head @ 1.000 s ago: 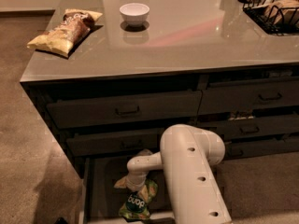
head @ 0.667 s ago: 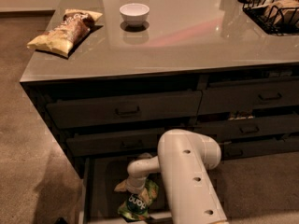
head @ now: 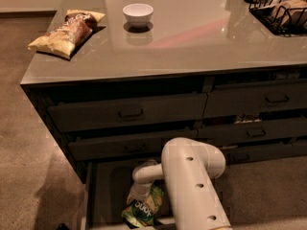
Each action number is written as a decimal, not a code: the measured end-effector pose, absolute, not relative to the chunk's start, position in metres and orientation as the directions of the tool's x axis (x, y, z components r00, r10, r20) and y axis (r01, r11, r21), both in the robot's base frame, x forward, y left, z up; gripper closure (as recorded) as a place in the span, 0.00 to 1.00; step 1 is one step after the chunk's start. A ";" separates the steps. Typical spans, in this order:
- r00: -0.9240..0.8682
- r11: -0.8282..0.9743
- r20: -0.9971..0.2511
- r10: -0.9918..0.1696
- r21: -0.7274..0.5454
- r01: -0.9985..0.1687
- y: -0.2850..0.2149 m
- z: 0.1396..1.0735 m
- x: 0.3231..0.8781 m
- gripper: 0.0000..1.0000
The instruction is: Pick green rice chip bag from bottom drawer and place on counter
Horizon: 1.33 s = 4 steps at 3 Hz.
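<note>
The green rice chip bag (head: 142, 211) lies crumpled in the open bottom drawer (head: 103, 195), near its front edge, its dark round logo facing up. My gripper (head: 139, 194) reaches down into the drawer at the end of my white arm (head: 192, 186) and sits right on the bag's top edge. Part of the bag is hidden under the wrist and the arm. The glossy grey-beige counter (head: 192, 42) tops the dark cabinet above.
On the counter, a yellow-brown chip bag (head: 67, 30) lies at the left corner, a white bowl (head: 138, 14) stands to the right of it and a black wire basket (head: 283, 11) sits at the far right. Handled drawers (head: 129, 113) above are nearly shut. Brown floor surrounds the cabinet.
My arm has shifted slightly lower over the drawer. The gripper stays at the green bag, which has barely moved.
</note>
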State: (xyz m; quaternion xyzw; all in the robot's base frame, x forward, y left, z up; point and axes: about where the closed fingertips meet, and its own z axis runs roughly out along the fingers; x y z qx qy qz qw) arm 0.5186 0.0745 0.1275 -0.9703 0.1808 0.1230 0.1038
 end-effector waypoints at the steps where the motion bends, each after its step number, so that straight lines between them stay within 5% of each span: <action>1: 0.904 -0.913 -0.276 -0.325 -0.157 -0.376 0.075 0.132 0.519 0.64; 2: 0.907 -0.901 -0.284 -0.312 -0.214 -0.377 0.077 0.137 0.520 0.88; 3: 0.913 -0.814 -0.298 -0.279 -0.431 -0.390 0.096 0.179 0.525 1.00; 4: 0.920 -0.680 -0.309 -0.240 -0.623 -0.386 0.111 0.233 0.519 1.00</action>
